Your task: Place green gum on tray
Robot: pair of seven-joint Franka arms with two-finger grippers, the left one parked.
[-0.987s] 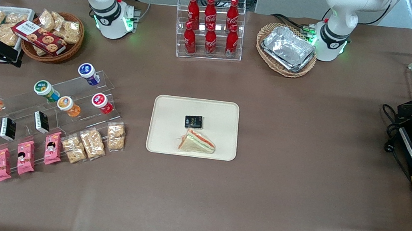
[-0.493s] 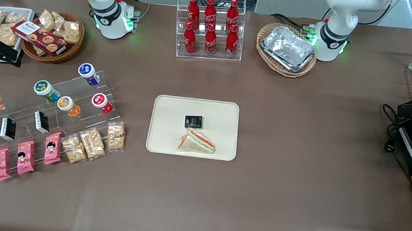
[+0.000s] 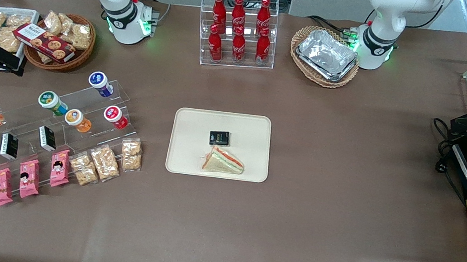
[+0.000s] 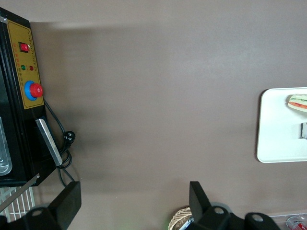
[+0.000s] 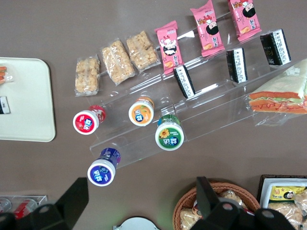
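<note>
- Front view, middle of the frame: the tray [image 3: 252, 129] holds a wrapped sandwich [image 3: 223, 161] and a small black packet [image 3: 219, 137].
- Mid-height, toward the working arm's end: the green gum [image 3: 49, 100] sits on the clear stepped stand [image 3: 96, 102], just beside the orange canister [image 3: 75, 118].
- Farther up: the gripper [image 5: 141, 184] hangs above the table with its fingers spread and holding nothing.
</note>
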